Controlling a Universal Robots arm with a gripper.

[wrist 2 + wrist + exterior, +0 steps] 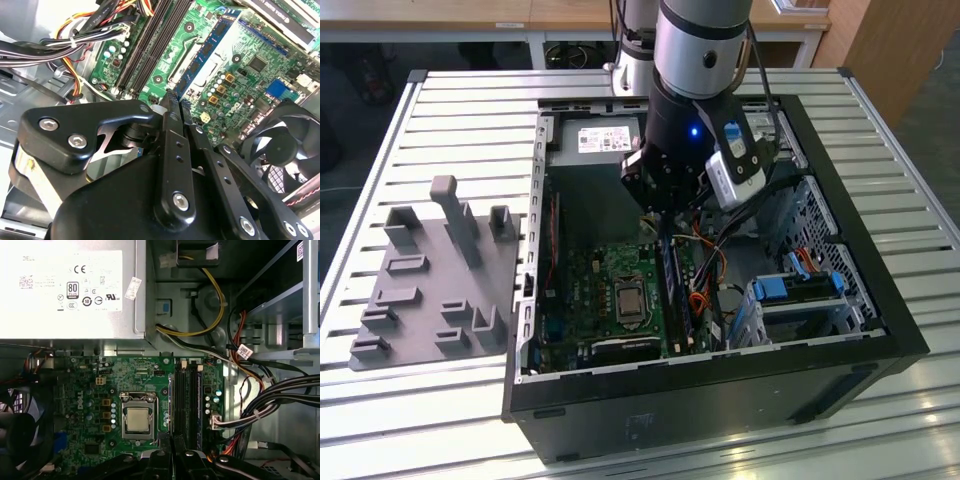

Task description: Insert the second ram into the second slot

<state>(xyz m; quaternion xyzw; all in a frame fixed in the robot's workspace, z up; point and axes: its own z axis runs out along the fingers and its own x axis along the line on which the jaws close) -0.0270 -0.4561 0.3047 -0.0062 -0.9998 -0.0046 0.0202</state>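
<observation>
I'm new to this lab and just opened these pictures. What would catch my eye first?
The arm with its gripper down inside the open black computer case, in the middle of the exterior view. Right ahead of the gripper, in the second wrist view, a blue ram stick stands on edge over the green motherboard.

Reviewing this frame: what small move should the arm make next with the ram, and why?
Probably a short, straight press down. The gripper is shut on the second ram, which stands on edge, running lengthwise along the memory slots beside the processor socket. Whether it is fully seated cannot be told, so press gently and keep it upright.
</observation>
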